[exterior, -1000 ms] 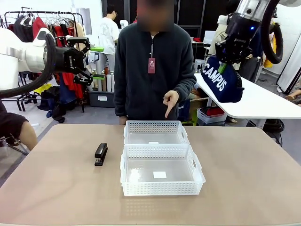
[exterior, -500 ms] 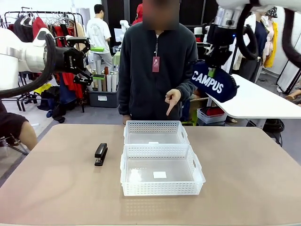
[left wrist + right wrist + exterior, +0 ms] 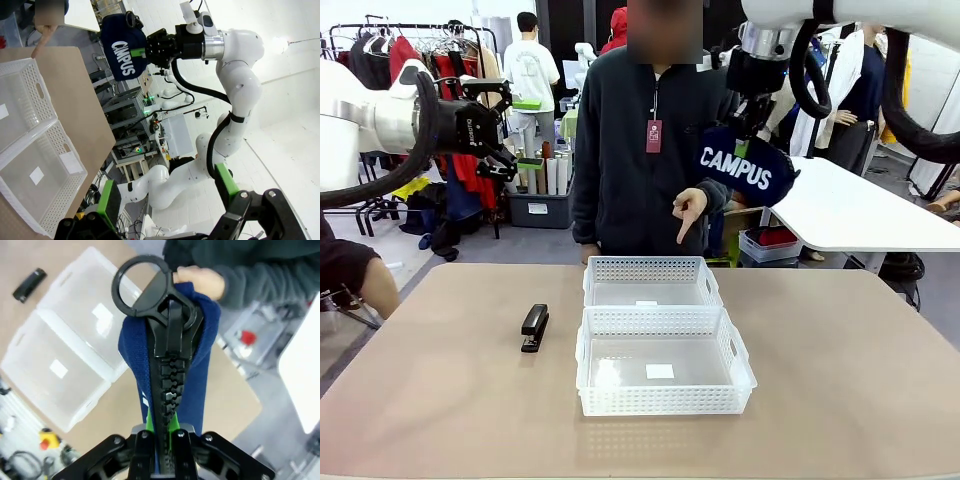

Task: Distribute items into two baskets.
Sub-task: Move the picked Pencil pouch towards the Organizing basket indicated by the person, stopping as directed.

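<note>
near: shallow white plastic basket (image 3: 665, 402) with lattice sides, on the tan table (image 3: 840, 380) | left of it: small black stapler (image 3: 534, 327) lying flat | right behind: matching second basket (image 3: 650, 268), butted up against it | above: person's hand (image 3: 688, 212) pointing down | up high: right gripper (image 3: 744, 140) clamped on the zipper edge of a soft navy "CAMPUS" zip pouch (image 3: 745, 172) | left gripper (image 3: 505, 130) spread wide, holding nothing

The left arm (image 3: 365, 112) and right arm (image 3: 880, 12) are glossy white rounded segments, with black cables (image 3: 892, 90) looping along the right one. Black jaws carry green pads (image 3: 109, 200). The person (image 3: 650, 190) wears a dark zip fleece with a red tag (image 3: 654, 137)
</note>
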You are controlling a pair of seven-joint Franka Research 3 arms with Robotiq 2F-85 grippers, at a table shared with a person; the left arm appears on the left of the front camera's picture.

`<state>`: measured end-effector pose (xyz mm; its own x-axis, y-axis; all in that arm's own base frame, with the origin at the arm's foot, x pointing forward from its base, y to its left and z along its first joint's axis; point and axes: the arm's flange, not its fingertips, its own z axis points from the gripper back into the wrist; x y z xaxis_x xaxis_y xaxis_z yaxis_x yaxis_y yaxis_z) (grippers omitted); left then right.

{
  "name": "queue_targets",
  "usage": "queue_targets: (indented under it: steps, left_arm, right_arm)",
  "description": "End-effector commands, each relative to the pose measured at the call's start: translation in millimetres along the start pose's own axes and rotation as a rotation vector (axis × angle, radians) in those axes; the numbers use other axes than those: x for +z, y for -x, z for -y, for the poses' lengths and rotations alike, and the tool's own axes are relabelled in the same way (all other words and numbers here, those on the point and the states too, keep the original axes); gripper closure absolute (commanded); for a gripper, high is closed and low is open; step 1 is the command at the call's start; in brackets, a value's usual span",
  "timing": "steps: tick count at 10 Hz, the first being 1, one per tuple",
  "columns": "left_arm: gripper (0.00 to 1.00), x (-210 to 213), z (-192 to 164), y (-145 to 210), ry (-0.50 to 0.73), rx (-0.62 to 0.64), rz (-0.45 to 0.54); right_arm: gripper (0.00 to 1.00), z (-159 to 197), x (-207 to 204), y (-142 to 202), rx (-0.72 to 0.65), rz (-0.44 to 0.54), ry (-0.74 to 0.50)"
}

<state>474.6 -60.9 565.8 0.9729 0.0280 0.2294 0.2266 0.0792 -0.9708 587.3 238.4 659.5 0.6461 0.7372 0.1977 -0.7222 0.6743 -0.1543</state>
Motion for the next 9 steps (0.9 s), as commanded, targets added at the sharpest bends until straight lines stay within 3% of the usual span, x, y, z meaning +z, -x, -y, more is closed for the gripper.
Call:
queue_targets:
  steps: [1, 6, 9]
  left_arm:
    - [0.0, 1, 2, 0, -0.001, -0.003, 0.006]
    - [0.0, 1, 2, 0, -0.001, -0.003, 0.006]
    - [0.0, 1, 2, 0, -0.001, -0.003, 0.006]
  right_arm:
    - [1.0, -5, -9, -14, 0.136, 0.064, 0.027]
    - [1.0, -34, -44, -30, 0.39, 0.055, 0.056]
    - [1.0, -62, -73, -42, 0.467, 0.066, 0.023]
